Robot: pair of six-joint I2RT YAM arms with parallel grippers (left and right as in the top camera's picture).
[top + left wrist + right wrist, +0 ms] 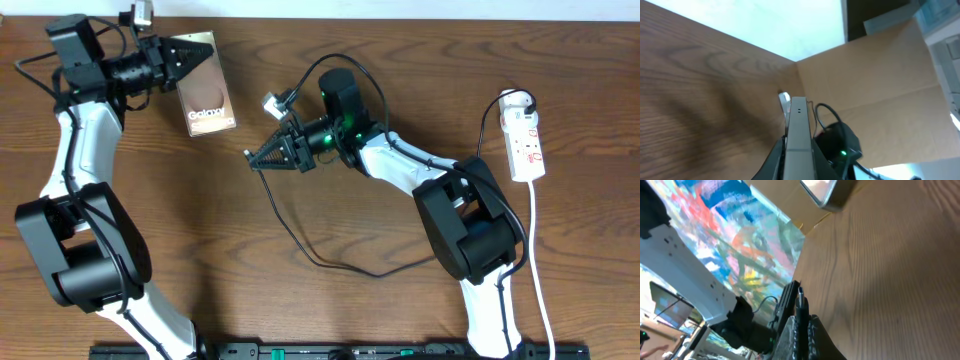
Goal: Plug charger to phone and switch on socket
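The phone (207,108), brown with white "Galaxy" lettering, is held at its far end by my left gripper (198,52) near the back left of the table. In the left wrist view it shows edge-on (799,125) between the shut jaws (798,162). My right gripper (257,158) is shut on the plug tip of the charger, whose thin black cable (300,245) loops across the table to the socket (527,140), a white power strip at the right. The tip (800,297) sticks out of the jaws (801,325), pointing towards the phone's corner (827,192). The two are apart.
The power strip's white cord (540,270) runs down the right side to the front edge. A black plug (518,100) sits in the strip's far end. A cardboard wall (875,75) stands beyond the table's back edge.
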